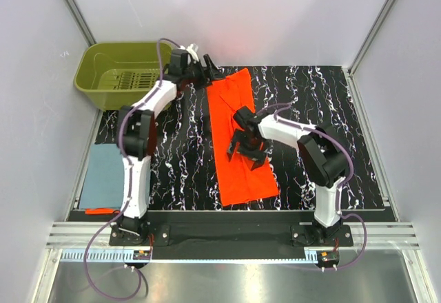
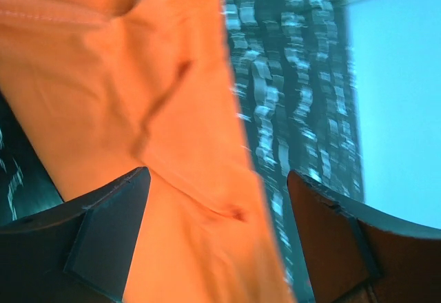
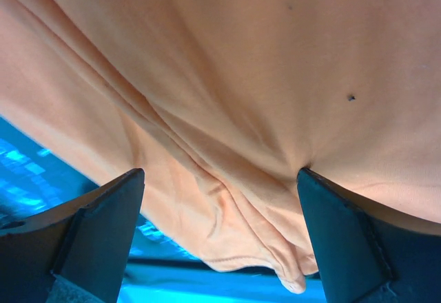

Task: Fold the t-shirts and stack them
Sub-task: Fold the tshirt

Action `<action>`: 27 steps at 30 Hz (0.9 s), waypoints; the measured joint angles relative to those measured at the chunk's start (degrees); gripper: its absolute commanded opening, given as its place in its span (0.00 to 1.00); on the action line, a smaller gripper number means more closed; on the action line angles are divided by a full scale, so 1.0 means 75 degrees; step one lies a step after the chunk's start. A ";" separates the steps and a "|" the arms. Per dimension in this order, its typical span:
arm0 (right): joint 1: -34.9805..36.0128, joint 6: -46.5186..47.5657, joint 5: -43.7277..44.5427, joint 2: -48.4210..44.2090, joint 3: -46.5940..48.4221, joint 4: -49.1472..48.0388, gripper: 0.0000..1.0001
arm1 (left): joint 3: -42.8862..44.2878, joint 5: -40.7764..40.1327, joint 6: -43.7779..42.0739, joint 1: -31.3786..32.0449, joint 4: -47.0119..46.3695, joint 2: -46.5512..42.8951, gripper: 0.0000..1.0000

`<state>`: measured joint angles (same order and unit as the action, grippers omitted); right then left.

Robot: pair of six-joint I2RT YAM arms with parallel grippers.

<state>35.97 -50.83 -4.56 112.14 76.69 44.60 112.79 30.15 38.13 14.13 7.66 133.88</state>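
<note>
At the left edge of the worktop [image 1: 172,165] lies the blue-grey t-shirt [image 1: 103,174], folded flat, with the olive-green basket [image 1: 114,69] beyond it at the far corner. Next comes the left end effector [image 1: 209,69], its jaws wide and holding nothing, poised at the far end of the orange t-shirt [image 1: 241,175]. That shirt stretches as a long narrow strip from far to near across the middle. Over the strip's middle hangs the right end effector [image 1: 248,150], spread fully, with rumpled cloth beneath it and nothing gripped.

Judging from this, a pinch could catch only the top layer, so the lower one would drag and the strip fall open. The creases under the right fingers could also set a crooked fold, and a skewed bundle would sit badly on the blue-grey one. No brand, label or writing is readable anywhere.
</note>
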 measured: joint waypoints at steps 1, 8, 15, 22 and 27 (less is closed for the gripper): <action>0.0119 -0.0297 -0.0087 0.0000 0.0003 -0.0064 1.00 | -0.0256 0.0006 -0.0082 0.0000 0.0050 -0.0414 0.87; 0.0519 -0.1501 -0.0230 0.0119 0.0315 -0.0411 1.00 | -0.2253 -0.0061 -0.0755 -0.0003 0.0504 -0.3640 0.86; 0.0490 -0.0297 -0.0198 -0.0501 0.0513 -0.0597 1.00 | -0.4651 -0.0143 -0.0723 0.0061 0.0965 -0.5045 0.71; -0.0868 0.2308 -0.0714 -0.2218 0.0015 -0.0699 0.90 | -0.5240 -0.0227 -0.0396 0.0685 0.1294 -0.4570 0.49; -0.2194 0.3704 -0.1547 -0.1947 0.0300 -0.0781 0.40 | -0.4843 -0.0187 -0.0023 0.1023 0.0769 -0.3386 0.31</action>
<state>19.51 -23.05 -16.16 97.54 78.94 38.74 76.47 28.75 37.95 21.80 13.43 108.49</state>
